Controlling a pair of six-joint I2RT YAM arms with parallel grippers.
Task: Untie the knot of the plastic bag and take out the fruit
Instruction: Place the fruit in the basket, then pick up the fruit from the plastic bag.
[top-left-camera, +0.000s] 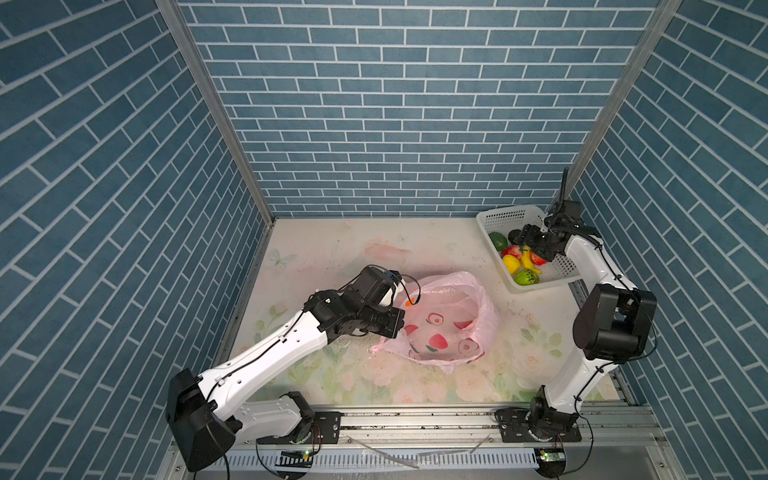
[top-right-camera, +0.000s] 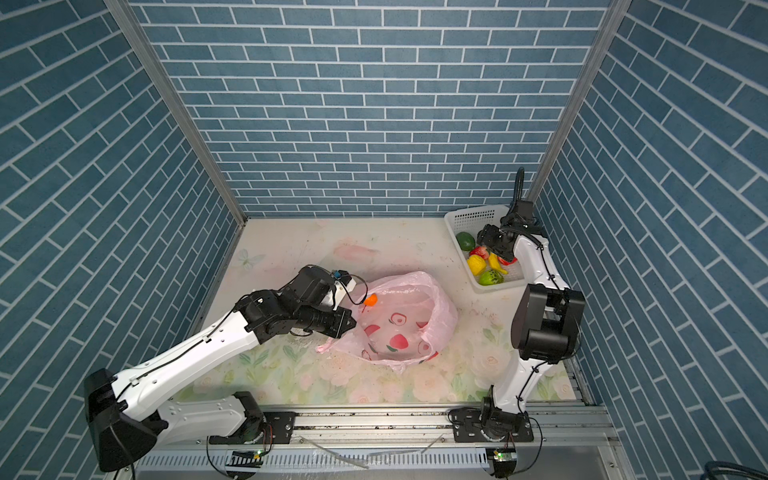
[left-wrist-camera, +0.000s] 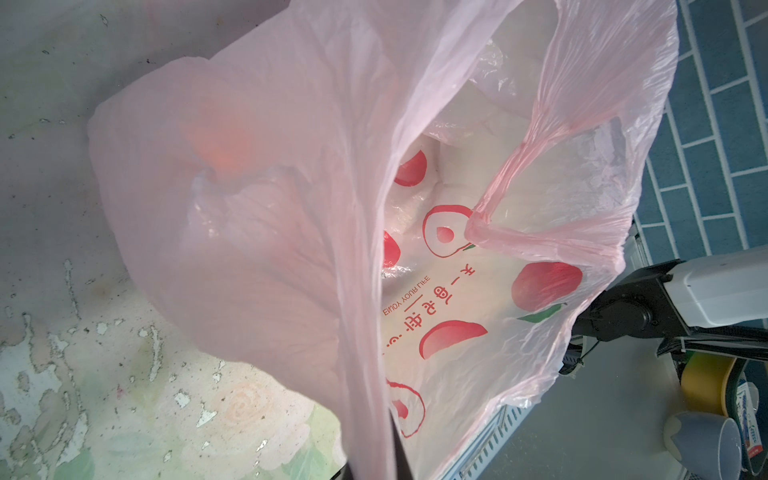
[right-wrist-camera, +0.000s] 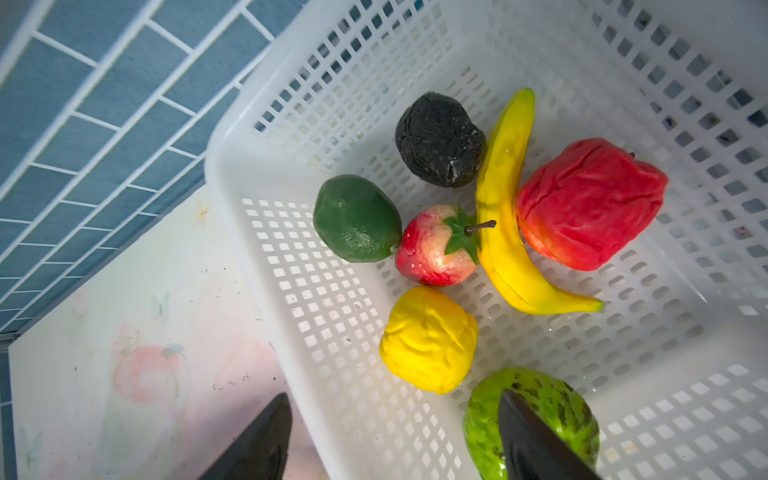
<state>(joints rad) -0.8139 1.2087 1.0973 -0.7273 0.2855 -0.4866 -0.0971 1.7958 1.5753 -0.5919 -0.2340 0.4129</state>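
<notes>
The pink plastic bag (top-left-camera: 444, 328) (top-right-camera: 409, 328) lies mid-table with its mouth gaping open. Its knot is out of view; one twisted loop handle (left-wrist-camera: 503, 187) hangs loose inside. My left gripper (top-left-camera: 400, 326) (left-wrist-camera: 374, 469) is shut on the bag's near-left rim and holds it up. A small orange piece (top-right-camera: 371, 300) sits at that rim. The fruit lies in the white basket (right-wrist-camera: 232, 208): banana (right-wrist-camera: 503, 216), red apple (right-wrist-camera: 590, 203), strawberry (right-wrist-camera: 432, 249), lemon (right-wrist-camera: 428, 338), dark round piece (right-wrist-camera: 440, 139) and green ones (right-wrist-camera: 357, 218). My right gripper (right-wrist-camera: 392, 395) (top-left-camera: 517, 240) hovers open over the basket's edge, holding nothing.
The basket (top-left-camera: 498, 220) stands in the back right corner against the blue brick walls. A metal rail (top-left-camera: 415, 419) runs along the table's front edge. A grey cup (left-wrist-camera: 702, 440) and a tape roll (left-wrist-camera: 702, 382) sit beyond the table.
</notes>
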